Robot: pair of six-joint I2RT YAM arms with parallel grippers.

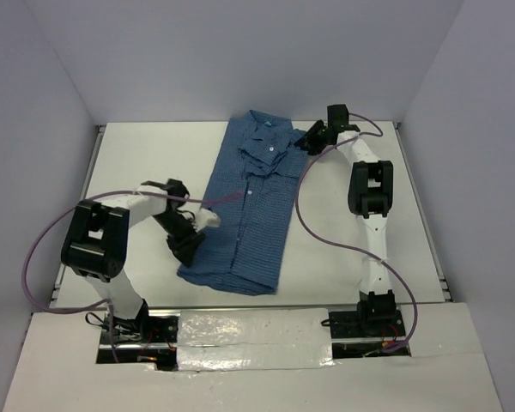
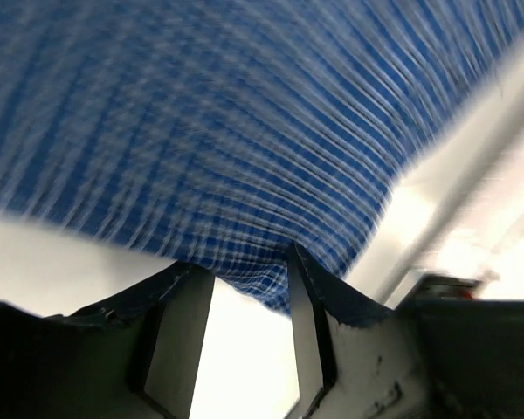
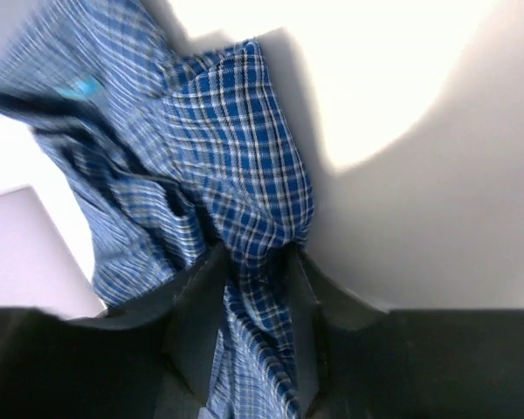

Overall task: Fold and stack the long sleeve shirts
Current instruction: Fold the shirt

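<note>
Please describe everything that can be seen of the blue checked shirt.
The shirt is blue, finely checked cloth with a collar. It lies on the white table as a long strip, collar at the far end. The right gripper is opening around bunched cloth beside the collar; the left gripper straddles the near left edge.

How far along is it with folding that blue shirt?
Roughly partway. Done: the shirt lies on the table as a narrow strip, with no sleeve spread out sideways. Now: the right gripper is letting go of cloth near the collar end, and the left gripper sits open at the side edge near the hem. Left: folding the full-length strip shorter. Only one garment shows, so no stack yet.
</note>
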